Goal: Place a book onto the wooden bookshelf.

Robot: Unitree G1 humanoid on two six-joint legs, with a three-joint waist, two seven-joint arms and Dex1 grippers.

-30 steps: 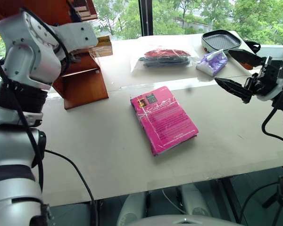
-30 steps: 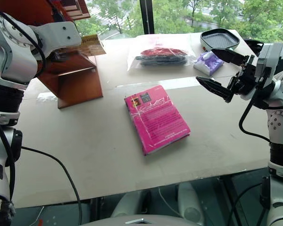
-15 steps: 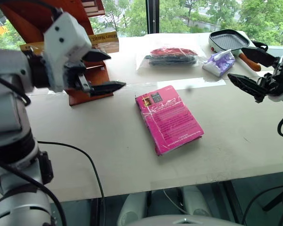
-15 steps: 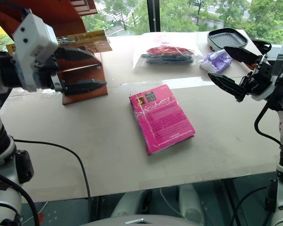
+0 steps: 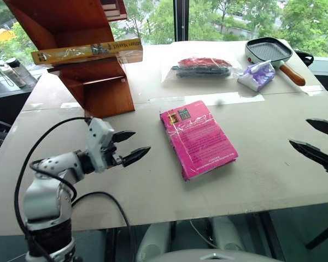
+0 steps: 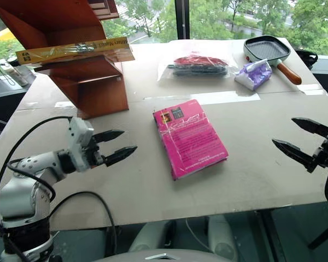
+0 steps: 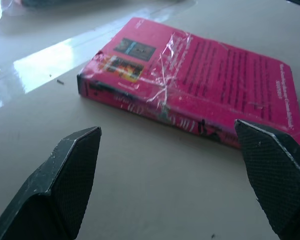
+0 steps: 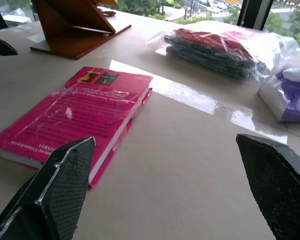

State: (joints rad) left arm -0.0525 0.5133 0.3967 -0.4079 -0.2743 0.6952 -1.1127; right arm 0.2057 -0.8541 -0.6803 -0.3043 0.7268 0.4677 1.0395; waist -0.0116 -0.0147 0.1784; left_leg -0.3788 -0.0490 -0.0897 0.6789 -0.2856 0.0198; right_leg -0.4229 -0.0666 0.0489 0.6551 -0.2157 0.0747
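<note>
The yellow book (image 5: 87,53) in glossy wrap lies flat across a step of the reddish-brown wooden bookshelf (image 5: 106,93) at the table's back left, and nothing is touching it. My left gripper (image 5: 141,141) hangs open and empty low over the table, in front of the shelf and left of a magenta-pink book (image 5: 198,139). The left wrist view shows that pink book (image 7: 190,85) just beyond the spread fingers (image 7: 70,170). My right gripper (image 5: 298,132) is open and empty near the table's right edge, right of the pink book (image 8: 75,115).
At the back of the table (image 5: 153,180) lie a clear bag of red and dark items (image 5: 201,65), a purple-white packet (image 5: 256,73) and a grill pan (image 5: 268,49). A bottle (image 5: 11,73) stands far left. A black cable loops by my left arm.
My left gripper has come away from the yellow book on the shelf and dropped low over the table. The book stays on the step. My right gripper sank and drew back to the right.
</note>
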